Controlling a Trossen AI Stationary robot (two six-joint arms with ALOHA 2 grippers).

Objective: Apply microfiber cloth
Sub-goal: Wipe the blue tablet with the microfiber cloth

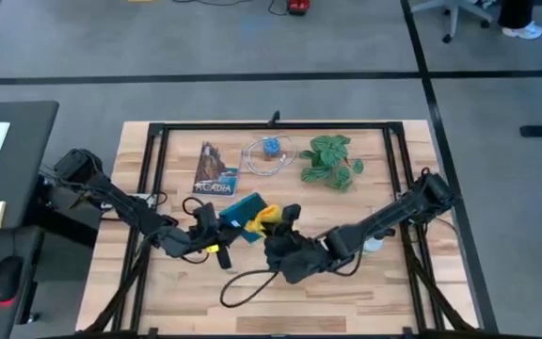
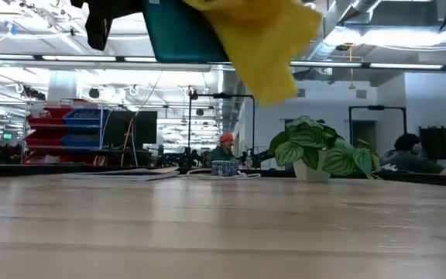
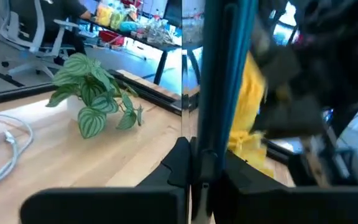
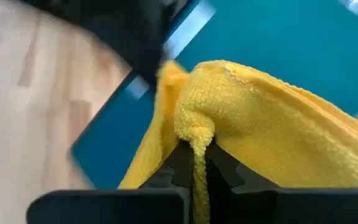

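In the high view's lower centre, the right gripper [image 1: 288, 218] pinches a bunched fold of the yellow cloth [image 1: 263, 218], pressing it against the teal tablet [image 1: 240, 211]. Just left of it, the left gripper [image 1: 216, 222] clamps the tablet's edge, holding it off the table [image 1: 346, 282]; the low view shows both raised at its top. A cable [image 1: 243, 287] loops below. Farther up sit a booklet [image 1: 215, 169], a coiled cord [image 1: 268, 153] and a plant [image 1: 330, 160].
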